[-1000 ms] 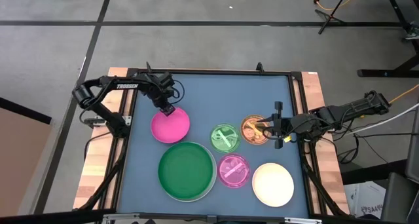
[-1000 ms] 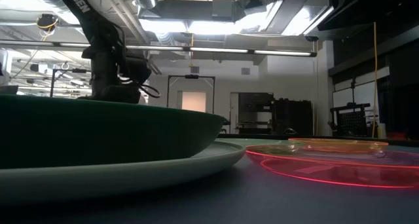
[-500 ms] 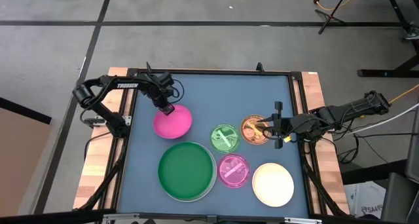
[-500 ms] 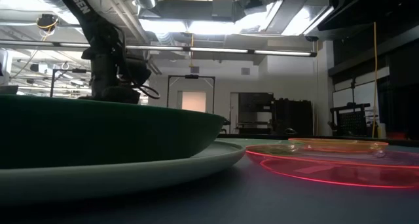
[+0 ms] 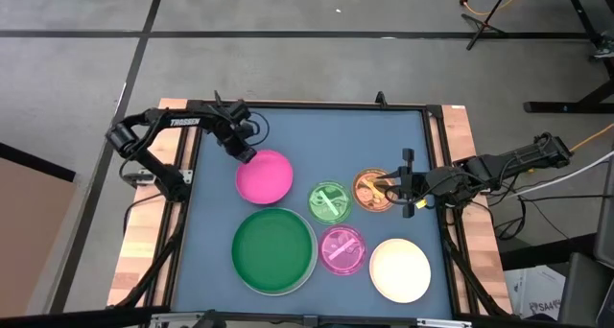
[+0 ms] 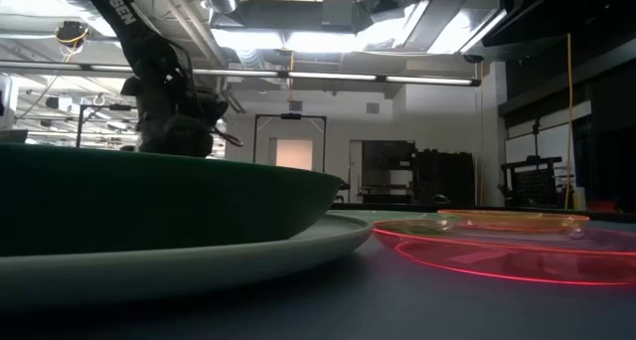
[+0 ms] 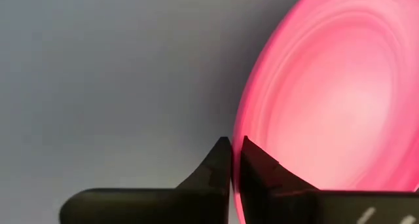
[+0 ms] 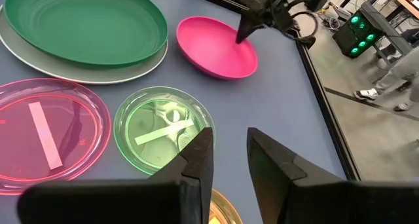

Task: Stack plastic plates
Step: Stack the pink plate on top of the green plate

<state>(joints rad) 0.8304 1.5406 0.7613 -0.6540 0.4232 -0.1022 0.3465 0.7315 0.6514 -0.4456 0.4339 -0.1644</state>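
The pink plate (image 5: 265,175) lies left of the table's middle, and my left gripper (image 5: 247,157) is shut on its far-left rim. A dark green plate (image 5: 274,250) rests inside a white one (image 5: 313,270) near the front. To the right lie small translucent green (image 5: 328,200) and pink (image 5: 342,249) plates, an orange one (image 5: 366,190) and a cream one (image 5: 400,269). My right gripper (image 5: 389,187) hovers over the orange plate's right part with its fingers apart (image 8: 229,145). Whether it touches the plate, I cannot tell. My left gripper pinches the pink plate's rim (image 7: 239,140) between its two fingertips, at the plate's far-left edge (image 8: 239,38). The fingers come from above, slanting in from the table's far left. The plate sits tilted, its held edge raised and its opposite side (image 8: 219,72) low at the table.
A raised black frame (image 5: 436,175) borders the blue table top. Bare table lies along the far edge and at the front left. In the right wrist view a person's legs (image 8: 393,73) show on the floor beyond the table.
My left gripper has shut and taken hold of the pink plate's far-left rim. It has then gone toward the table's right edge, and the plate has slid that way with it, its held edge tipped up. The right arm has kept still.
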